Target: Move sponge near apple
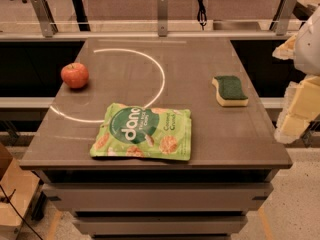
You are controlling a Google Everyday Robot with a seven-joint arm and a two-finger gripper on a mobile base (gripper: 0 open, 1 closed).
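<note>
The sponge (230,90) has a dark green top over a pale yellow body and lies flat on the right side of the brown table (210,144). The red apple (75,75) stands upright at the table's left edge, far from the sponge. My gripper (296,101) is at the right edge of the view, beyond the table's right side and to the right of the sponge. It touches nothing and part of it is cut off by the frame.
A large green snack bag (144,132) lies flat at the table's front middle, between the apple and the sponge. A glass railing with metal posts (162,14) runs behind the table. A wooden box (12,194) stands on the floor at lower left.
</note>
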